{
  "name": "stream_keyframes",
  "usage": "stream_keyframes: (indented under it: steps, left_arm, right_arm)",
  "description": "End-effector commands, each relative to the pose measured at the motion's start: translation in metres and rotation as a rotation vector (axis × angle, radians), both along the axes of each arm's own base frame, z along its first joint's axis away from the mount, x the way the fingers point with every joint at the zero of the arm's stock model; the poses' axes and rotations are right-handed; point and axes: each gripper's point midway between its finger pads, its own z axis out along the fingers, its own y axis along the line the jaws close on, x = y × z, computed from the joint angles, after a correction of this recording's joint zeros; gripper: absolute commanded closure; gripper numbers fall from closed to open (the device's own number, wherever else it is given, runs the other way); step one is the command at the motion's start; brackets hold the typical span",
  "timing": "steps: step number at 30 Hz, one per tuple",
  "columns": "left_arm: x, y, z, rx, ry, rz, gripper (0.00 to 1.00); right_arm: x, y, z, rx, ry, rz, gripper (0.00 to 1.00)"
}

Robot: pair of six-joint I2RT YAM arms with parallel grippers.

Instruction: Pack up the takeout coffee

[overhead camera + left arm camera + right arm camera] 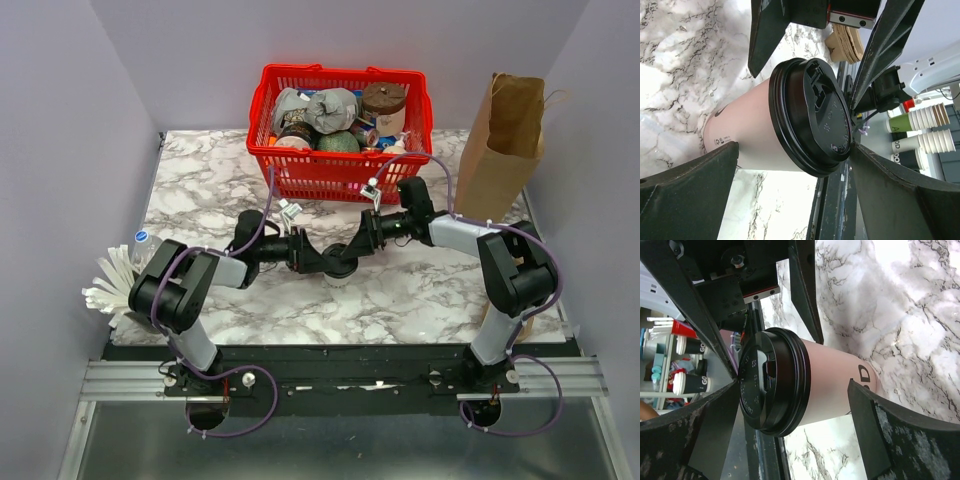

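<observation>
Across the marble-patterned table (200, 190), walled in pale grey on three sides: open veined surface to the left and right of centre, and a clear strip along the near edge. Against the far edge, a red plastic basket (330, 178), lattice-walled, crammed with a grey cloth bundle, a green round thing and a brown-lidded tub (384, 100). Just right of it, a brown paper bag (505, 150), upright, creased, mouth open. At the left edge, a fan of white strips (108, 285) beside a clear bottle (143, 245).

Meeting at mid-table from opposite sides: left gripper (328, 264) and right gripper (354, 254), both matte black, both with jaws spread wide. Straddling the takeout coffee (755, 135), one finger of each alongside the cup wall and the other past the lid rim. Contact with the paper: impossible to tell.

Stands upright between them, well short of basket and bag. Smooth pale pink paper, tapering toward the base, capped by a glossy round black lid (815, 115) with a raised rim and a sip flap.

On the cup wall, a dark capital D (863, 374), plus tiny printed marks near the base, too small to read. On the lid, embossed lettering, unreadable. Beyond the table, stacked paper cups (927, 117) showing only part-words, "GO" and "OD".
</observation>
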Motion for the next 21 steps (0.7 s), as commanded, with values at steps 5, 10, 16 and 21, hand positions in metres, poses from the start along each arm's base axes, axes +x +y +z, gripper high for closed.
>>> stream_keyframes:
  steps: [5, 10, 16, 21]
  left_arm:
    - [0.001, -0.003, -0.019, 0.018, -0.035, -0.008, 0.02]
    - [-0.001, 0.0, -0.037, 0.051, -0.062, -0.002, 0.02]
    - [0.003, 0.006, -0.065, 0.136, -0.067, 0.011, 0.02]
    - [-0.003, 0.008, -0.081, 0.151, -0.041, 0.0, 0.02]
  right_arm:
    - [-0.003, 0.002, -0.019, -0.014, 0.049, -0.012, 0.07]
    - [-0.003, 0.002, -0.026, -0.017, 0.071, -0.008, 0.08]
    - [-0.005, 0.003, -0.031, -0.012, 0.097, 0.003, 0.11]
    - [-0.011, 0.004, -0.034, 0.017, 0.137, 0.023, 0.12]
